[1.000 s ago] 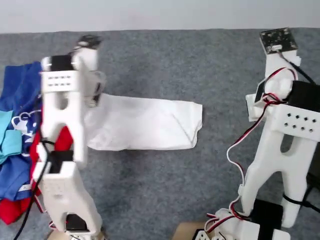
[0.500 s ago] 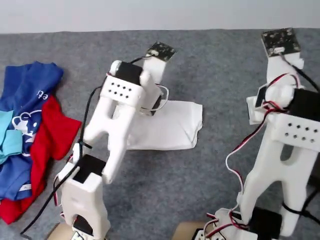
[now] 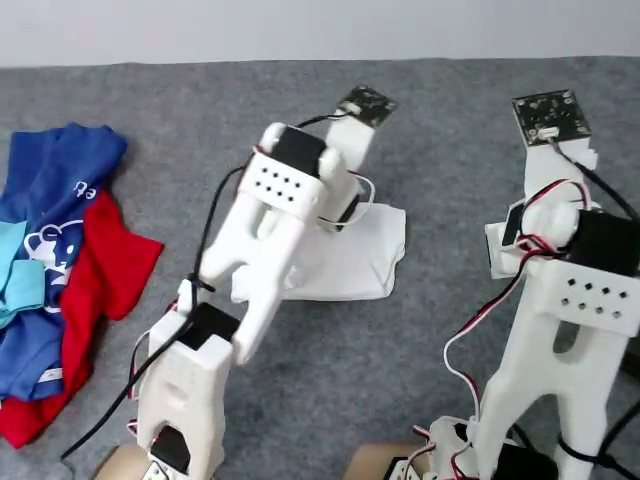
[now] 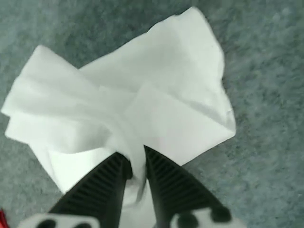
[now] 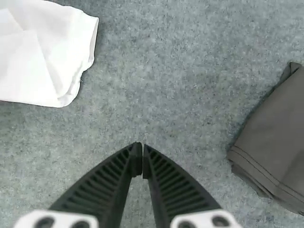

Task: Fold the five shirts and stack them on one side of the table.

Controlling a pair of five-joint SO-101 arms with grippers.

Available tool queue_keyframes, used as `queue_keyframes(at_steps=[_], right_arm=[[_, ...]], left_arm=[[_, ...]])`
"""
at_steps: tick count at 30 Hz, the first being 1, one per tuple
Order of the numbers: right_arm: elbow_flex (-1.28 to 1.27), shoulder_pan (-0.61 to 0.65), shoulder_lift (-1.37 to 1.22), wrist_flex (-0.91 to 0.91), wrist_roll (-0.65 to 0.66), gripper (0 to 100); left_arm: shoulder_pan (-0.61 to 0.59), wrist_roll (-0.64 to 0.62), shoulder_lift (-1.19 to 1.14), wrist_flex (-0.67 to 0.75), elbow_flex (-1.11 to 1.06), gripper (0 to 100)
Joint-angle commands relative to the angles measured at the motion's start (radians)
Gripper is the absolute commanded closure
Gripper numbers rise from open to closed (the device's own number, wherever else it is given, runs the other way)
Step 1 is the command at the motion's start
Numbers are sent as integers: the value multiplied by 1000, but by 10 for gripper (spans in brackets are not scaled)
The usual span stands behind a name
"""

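Note:
A white shirt (image 3: pixel 350 262) lies partly folded on the grey table (image 3: pixel 330 370) near the middle. My left gripper (image 4: pixel 136 163) is shut on a pinch of the white shirt (image 4: pixel 142 95), holding one end lifted over the rest; in the high view the left arm (image 3: pixel 285 200) covers much of it. My right gripper (image 5: pixel 142 159) is shut with nothing in it, over bare table to the right of the white shirt (image 5: pixel 42 52). A folded dark grey shirt (image 5: pixel 273 142) lies beside it.
A heap of unfolded shirts sits at the table's left edge: blue (image 3: pixel 50 180), red (image 3: pixel 95 290) and light blue (image 3: pixel 18 280). The right arm (image 3: pixel 565 300) stands tall at the right side. Bare grey table runs along the back and front middle.
My left arm has swung from the left end of the white shirt toward the right, carrying that end over the rest and shortening the shirt. The right arm has barely shifted.

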State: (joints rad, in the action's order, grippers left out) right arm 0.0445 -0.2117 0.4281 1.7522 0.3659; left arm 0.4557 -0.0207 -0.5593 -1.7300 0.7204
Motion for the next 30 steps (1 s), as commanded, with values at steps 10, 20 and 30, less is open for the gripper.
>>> queue_keyframes(at_steps=[10,20,30], right_arm=[[8,-10,28,30,11,990],[8,-10,31,35,11,990],[8,-10,28,36,11,990]], left_arm=[[120,-28,0,-23,73,998],[126,-25,-71,-23,104,989],[97,-23,20,-25,137,812]])
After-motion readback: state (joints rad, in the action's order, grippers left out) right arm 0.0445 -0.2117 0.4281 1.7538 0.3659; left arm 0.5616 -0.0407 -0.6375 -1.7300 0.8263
